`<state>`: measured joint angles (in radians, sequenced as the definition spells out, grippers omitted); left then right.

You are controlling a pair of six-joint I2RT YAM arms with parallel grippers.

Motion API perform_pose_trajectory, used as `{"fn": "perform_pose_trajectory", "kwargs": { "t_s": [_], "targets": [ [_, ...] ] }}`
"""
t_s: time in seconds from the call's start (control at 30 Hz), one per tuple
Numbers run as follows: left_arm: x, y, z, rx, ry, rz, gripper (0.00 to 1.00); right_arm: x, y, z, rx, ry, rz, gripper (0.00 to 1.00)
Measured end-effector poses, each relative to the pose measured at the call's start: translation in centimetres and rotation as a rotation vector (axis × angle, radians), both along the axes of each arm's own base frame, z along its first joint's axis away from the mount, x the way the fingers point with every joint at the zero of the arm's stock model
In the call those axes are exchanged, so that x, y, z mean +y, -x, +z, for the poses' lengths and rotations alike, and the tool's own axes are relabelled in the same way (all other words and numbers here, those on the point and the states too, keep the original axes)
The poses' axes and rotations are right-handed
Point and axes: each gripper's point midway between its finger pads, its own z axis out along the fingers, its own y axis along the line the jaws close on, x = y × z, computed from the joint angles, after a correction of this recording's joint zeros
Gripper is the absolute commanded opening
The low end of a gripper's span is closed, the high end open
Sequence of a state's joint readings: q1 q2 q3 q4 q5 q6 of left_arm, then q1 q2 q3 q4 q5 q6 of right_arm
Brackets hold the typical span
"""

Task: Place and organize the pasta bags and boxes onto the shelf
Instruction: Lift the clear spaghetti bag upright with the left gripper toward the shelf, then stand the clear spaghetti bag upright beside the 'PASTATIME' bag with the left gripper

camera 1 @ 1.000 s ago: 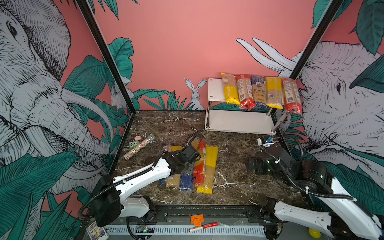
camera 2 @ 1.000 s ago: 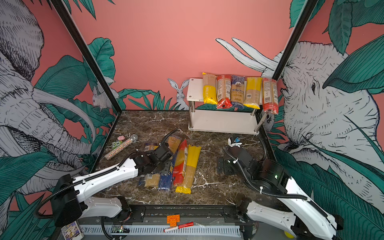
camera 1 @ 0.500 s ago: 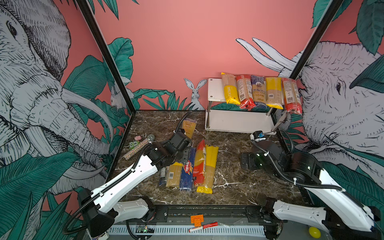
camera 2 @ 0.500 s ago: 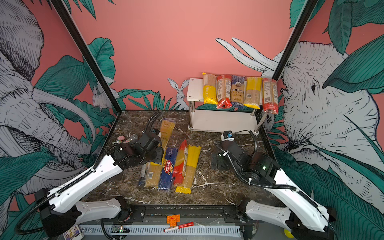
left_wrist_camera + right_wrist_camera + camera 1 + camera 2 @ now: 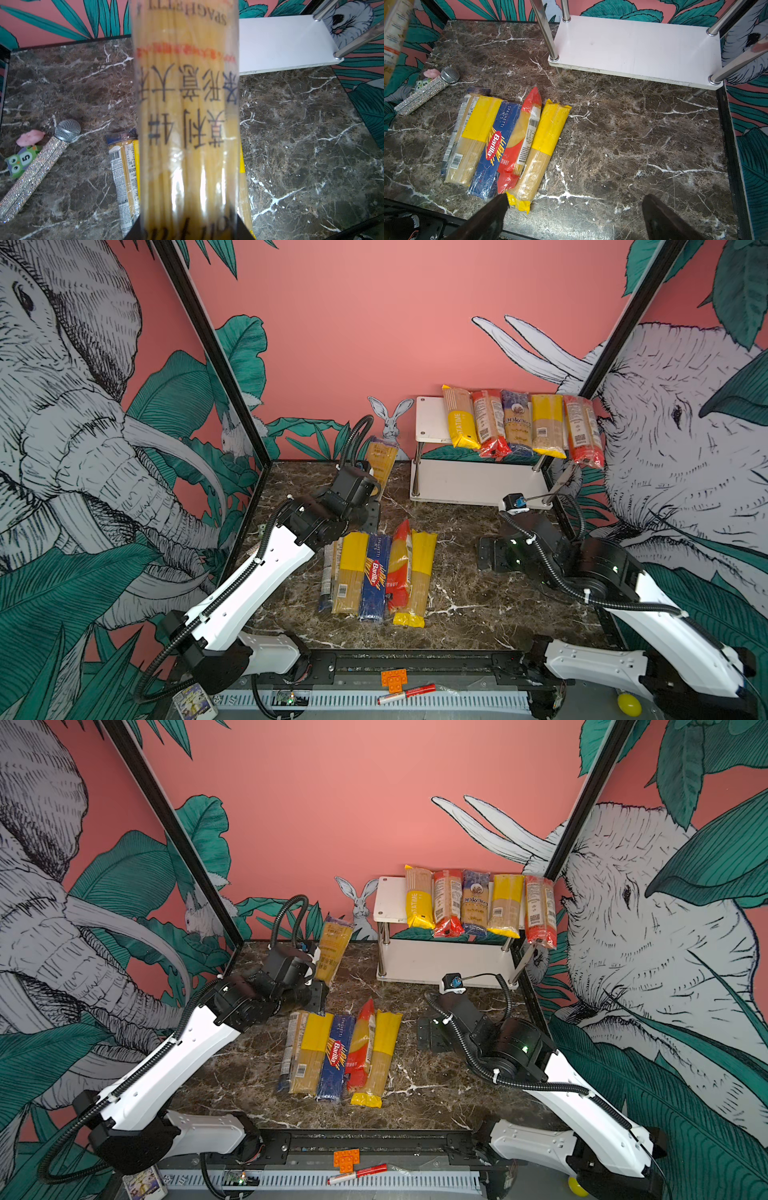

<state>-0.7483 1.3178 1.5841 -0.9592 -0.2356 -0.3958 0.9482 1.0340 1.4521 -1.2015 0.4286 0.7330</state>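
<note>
Pasta packs (image 5: pixel 515 423): five on shelf (image 5: pixel 430 418), five on table (image 5: pixel 478 593), one held.

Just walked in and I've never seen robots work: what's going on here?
Two robot arms are stocking a small white shelf with pasta. The left gripper holds a clear spaghetti bag in the air near the shelf. Five packs lie on its top board; the lower board is bare. Five more packs wait side by side on the marble table. The right gripper hangs open, holding nothing.
</note>
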Motion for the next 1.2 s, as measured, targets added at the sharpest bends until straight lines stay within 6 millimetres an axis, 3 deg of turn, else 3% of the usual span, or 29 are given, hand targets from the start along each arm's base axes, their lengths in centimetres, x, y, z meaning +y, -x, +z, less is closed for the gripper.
{"fn": "perform_pose_trajectory", "kwargs": {
  "t_s": [0.17, 0.47, 0.73, 1.2],
  "targets": [
    [-0.4, -1.0, 2.4, -0.038, 0.019, -0.025, 0.00, 0.1, -0.2, 0.2, -0.006, -0.016, -0.016, 0.99],
    [0.8, -3.9, 5.7, -0.084, 0.066, 0.014, 0.00, 1.4, -1.2, 0.4, 0.006, -0.003, -0.027, 0.99],
    [-0.2, -6.5, 6.4, -0.074, 0.118, -0.001, 0.00, 3.1, -3.1, 1.8, -0.005, -0.002, -0.038, 0.99],
    [0.6, -11.8, 8.5, -0.092, 0.250, 0.008, 0.00, 5.9, -8.0, 0.5, 0.004, 0.027, -0.074, 0.99]
  ]
}}
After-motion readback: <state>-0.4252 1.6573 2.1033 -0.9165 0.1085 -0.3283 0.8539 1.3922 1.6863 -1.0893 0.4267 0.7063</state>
